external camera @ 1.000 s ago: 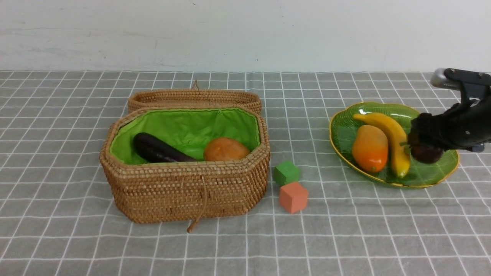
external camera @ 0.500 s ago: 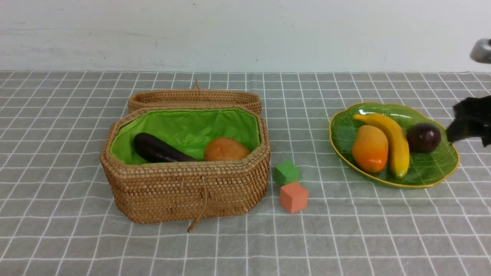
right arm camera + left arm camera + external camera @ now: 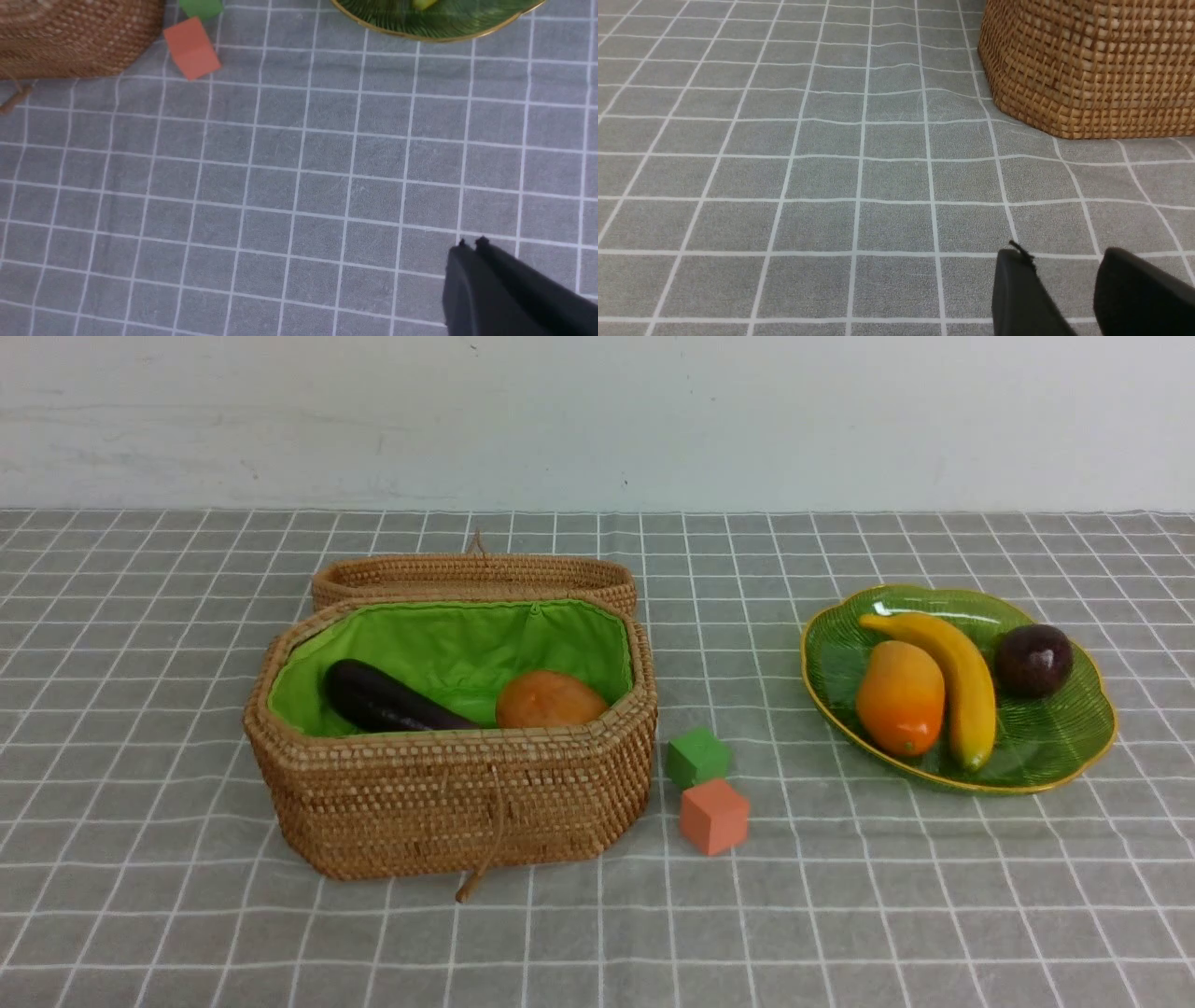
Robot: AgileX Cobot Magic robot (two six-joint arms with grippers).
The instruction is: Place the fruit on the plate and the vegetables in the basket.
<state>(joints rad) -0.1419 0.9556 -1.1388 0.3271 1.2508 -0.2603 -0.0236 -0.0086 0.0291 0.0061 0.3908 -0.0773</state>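
On the green leaf-shaped plate (image 3: 1074, 737) at the right lie a mango (image 3: 900, 697), a banana (image 3: 952, 677) and a dark maroon fruit (image 3: 1033, 660). The woven basket (image 3: 448, 803) with green lining holds a purple eggplant (image 3: 383, 700) and an orange-brown potato (image 3: 549, 700). Neither arm shows in the front view. In the left wrist view my left gripper (image 3: 1059, 254) hangs over bare cloth near the basket (image 3: 1092, 65), its jaws apart and empty. In the right wrist view my right gripper (image 3: 469, 242) is shut on nothing, over the cloth, with the plate rim (image 3: 434, 32) far off.
A green cube (image 3: 696, 757) and a salmon cube (image 3: 714, 816) sit on the cloth between basket and plate. The basket's lid (image 3: 471, 577) lies open behind it. A grey checked cloth (image 3: 597, 933) covers the table. The salmon cube (image 3: 191, 48) also shows in the right wrist view.
My right gripper let go of the maroon fruit onto the plate, drew back out of the front view to the right and closed. The left gripper has not changed.
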